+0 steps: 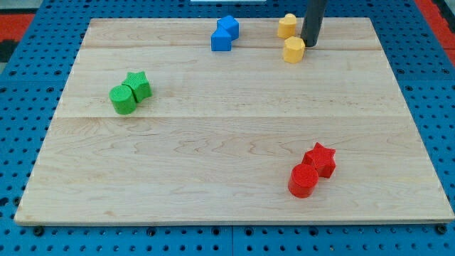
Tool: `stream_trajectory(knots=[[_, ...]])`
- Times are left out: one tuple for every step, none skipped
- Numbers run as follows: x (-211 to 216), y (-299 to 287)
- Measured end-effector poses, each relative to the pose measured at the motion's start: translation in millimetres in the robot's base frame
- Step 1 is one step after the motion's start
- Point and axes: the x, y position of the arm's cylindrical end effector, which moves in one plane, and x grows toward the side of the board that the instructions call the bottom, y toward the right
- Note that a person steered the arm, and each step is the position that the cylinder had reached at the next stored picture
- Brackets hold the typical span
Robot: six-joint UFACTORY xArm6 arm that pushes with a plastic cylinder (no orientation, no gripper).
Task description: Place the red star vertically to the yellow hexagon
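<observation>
My tip (310,44) stood just to the view's right of the yellow hexagon (293,50), touching or nearly so; the rod carried no pincer. The red star (321,159) lay well below the hexagon toward the view's bottom, touching a red cylinder (303,180).

A pale wooden board (234,128) lies on blue perforated panels (28,107) (red at top corners).
</observation>
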Motion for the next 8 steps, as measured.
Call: stream_trajectory(knots=[[12.9, 45.9], [22.6, 0.9], [24.7, -5.3], [110.6, 43.6], [208.2, 104.9], [284.4, 118.5], [278.1, 82.4], [284.9, 44.9]])
